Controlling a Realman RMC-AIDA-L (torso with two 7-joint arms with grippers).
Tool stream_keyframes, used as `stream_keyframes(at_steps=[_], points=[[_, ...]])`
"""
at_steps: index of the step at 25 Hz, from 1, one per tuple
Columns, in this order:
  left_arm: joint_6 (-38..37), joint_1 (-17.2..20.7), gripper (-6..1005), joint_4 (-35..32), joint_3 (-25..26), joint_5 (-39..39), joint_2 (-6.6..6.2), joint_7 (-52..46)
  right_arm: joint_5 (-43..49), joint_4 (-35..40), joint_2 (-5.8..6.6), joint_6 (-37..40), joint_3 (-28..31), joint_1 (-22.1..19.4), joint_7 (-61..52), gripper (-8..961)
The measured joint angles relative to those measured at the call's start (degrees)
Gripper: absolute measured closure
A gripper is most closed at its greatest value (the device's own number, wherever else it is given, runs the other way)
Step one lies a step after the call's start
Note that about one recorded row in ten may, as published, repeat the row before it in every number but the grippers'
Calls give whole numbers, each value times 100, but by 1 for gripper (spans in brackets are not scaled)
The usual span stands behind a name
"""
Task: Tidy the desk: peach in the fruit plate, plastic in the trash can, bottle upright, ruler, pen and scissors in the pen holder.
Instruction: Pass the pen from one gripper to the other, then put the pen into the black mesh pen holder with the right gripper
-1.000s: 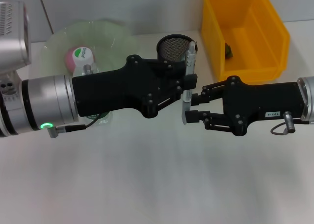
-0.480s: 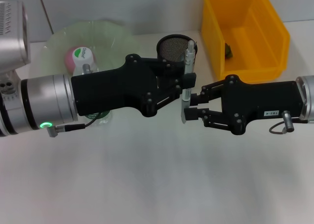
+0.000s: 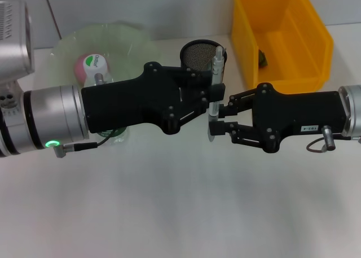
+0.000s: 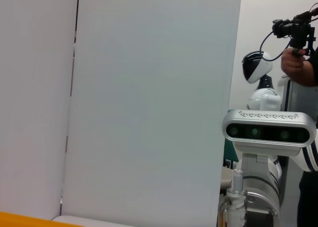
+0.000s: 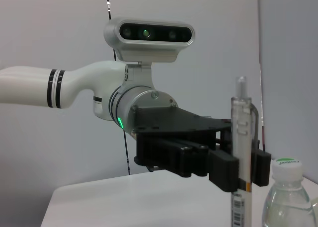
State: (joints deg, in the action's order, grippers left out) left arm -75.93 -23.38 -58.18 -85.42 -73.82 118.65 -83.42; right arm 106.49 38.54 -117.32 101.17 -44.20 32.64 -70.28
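My left gripper [image 3: 215,97] reaches in from the left above the white desk [image 3: 180,207]. It is shut on the silver-grey pen [image 3: 217,65], held upright just in front of the black mesh pen holder [image 3: 198,55]. My right gripper [image 3: 214,121] comes from the right, closing, its fingers on either side of the pen's lower end. The right wrist view shows the left gripper [image 5: 242,170] clamped on the pen [image 5: 241,122]. The peach [image 3: 80,69] lies in the fruit plate [image 3: 132,40]. The bottle [image 3: 95,64] stands upright. The plastic [image 3: 263,57] lies in the trash can [image 3: 307,55]. Ruler and scissors are out of view.
The trash can stands at the back right, close beside the pen holder. The fruit plate sits at the back left behind my left arm. The left wrist view shows a white wall panel [image 4: 149,98] and a person [image 4: 303,68] beyond it.
My right gripper has closed further, and its fingers now flank the pen's lower end more closely. The left gripper and pen have barely moved.
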Motion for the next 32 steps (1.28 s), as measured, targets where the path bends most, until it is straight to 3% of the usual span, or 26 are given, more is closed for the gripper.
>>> stream_keyframes(at_steps=[22, 28, 32], points=[[-123, 14, 768, 0, -18, -7, -6, -16, -15, -54, -5, 15, 18, 38, 51, 817], [-235, 45, 568, 0, 25, -6, -22, -48, -19, -59, -3, 11, 82, 7, 51, 817], [-367, 113, 492, 18, 48, -58, -52, -189, -36, -63, -26, -72, 857, -11, 51, 817]])
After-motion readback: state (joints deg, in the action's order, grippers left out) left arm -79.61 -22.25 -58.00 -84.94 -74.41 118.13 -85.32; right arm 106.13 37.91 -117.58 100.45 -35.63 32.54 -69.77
